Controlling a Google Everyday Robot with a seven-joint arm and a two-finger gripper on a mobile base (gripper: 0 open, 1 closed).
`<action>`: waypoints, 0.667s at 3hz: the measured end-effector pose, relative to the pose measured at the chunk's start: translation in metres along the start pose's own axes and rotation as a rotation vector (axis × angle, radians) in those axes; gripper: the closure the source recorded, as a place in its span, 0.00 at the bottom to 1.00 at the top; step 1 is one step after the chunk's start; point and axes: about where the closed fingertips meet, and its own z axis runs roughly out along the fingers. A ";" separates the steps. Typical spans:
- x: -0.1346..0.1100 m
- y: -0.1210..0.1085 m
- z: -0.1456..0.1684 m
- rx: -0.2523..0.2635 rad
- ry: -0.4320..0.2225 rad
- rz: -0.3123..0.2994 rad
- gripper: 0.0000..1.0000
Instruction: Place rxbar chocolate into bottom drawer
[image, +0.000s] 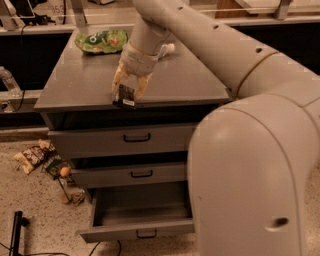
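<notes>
The claw (128, 93) is grasping the rxbar chocolate (124, 100) at the near edge of the table (80, 85). Below, the bottom drawer (140, 230) stands open.

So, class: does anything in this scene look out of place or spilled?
Yes: snack packets lie scattered on the floor left of the cabinet. The bottom drawer stands open. The gripper, at the cabinet top's front edge, is shut on the rxbar chocolate.

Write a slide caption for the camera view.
Gripper holds the rxbar in its fingers at the cabinet top's front edge, above the open bottom drawer.
</notes>
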 end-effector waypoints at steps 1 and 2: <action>-0.005 0.004 0.004 -0.002 -0.011 0.004 1.00; -0.014 0.002 0.003 0.009 0.007 0.026 1.00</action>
